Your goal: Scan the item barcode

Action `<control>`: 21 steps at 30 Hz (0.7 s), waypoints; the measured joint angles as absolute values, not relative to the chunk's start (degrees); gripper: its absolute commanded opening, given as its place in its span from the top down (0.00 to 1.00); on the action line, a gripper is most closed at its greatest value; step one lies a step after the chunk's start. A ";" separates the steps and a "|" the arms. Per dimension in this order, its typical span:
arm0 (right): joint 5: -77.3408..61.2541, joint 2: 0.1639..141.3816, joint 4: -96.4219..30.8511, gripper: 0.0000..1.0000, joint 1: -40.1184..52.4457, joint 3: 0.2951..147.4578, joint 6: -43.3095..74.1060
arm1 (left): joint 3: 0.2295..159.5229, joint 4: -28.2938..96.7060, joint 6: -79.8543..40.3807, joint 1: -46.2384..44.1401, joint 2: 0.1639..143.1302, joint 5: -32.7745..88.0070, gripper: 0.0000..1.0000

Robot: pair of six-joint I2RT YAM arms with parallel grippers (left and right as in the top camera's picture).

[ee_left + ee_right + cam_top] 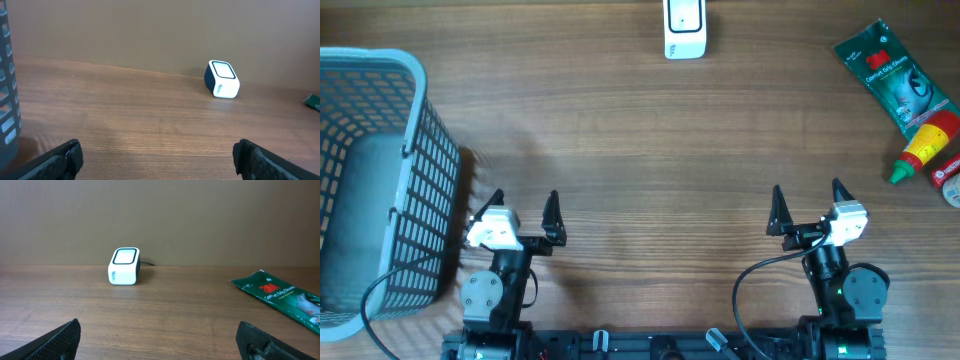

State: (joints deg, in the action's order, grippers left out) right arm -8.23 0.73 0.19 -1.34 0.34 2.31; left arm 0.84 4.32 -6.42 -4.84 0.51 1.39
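Overhead, with both wrist views. The surface (640, 130) is brown wood with a fine grain running side to side.

The scanner (684, 28) is a small rounded white box with dark sides and a dark-rimmed pale window on top. It stands at the 12 o'clock edge, with a thin cable behind it.

The packet (895, 75) is a flat, glossy green pouch with white print, lying slantwise near the 2 o'clock corner. Just past its lower end lies a bottle (925, 148), red and yellow with a pointed green cap.

The basket (380, 180) is blue-grey plastic lattice and fills the 9 o'clock side.

The left gripper (525, 200) and right gripper (807, 192) both have their dark, tapered fingers spread wide and hold nothing.

The scanner lies at about 1 o'clock from the left gripper and 11 o'clock from the right, well apart from both. The packet lies at about 1 o'clock from the right gripper, also well apart.

The basket wall stands just beside the left gripper at 9 o'clock. Bare wood stretches from both grippers toward 12 o'clock.
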 measured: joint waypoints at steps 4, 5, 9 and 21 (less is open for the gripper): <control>-8.23 0.73 0.19 0.00 -1.34 0.36 2.31 | 0.84 4.32 -5.78 -4.84 0.51 1.39 0.00; -8.25 0.73 0.19 0.00 -1.34 0.36 2.31 | 0.84 4.32 -5.76 -4.84 0.51 1.39 0.00; -8.25 0.73 0.19 0.00 -1.34 0.36 2.31 | 0.84 4.32 -6.98 -4.84 0.51 1.39 0.00; -8.23 0.73 0.19 0.00 -1.34 0.36 2.31 | 0.84 4.29 -8.05 -4.84 0.51 1.39 0.00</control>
State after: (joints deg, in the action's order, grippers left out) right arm -8.23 0.73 0.19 -1.34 0.36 2.31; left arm 0.84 4.29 -8.05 -4.84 0.51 1.39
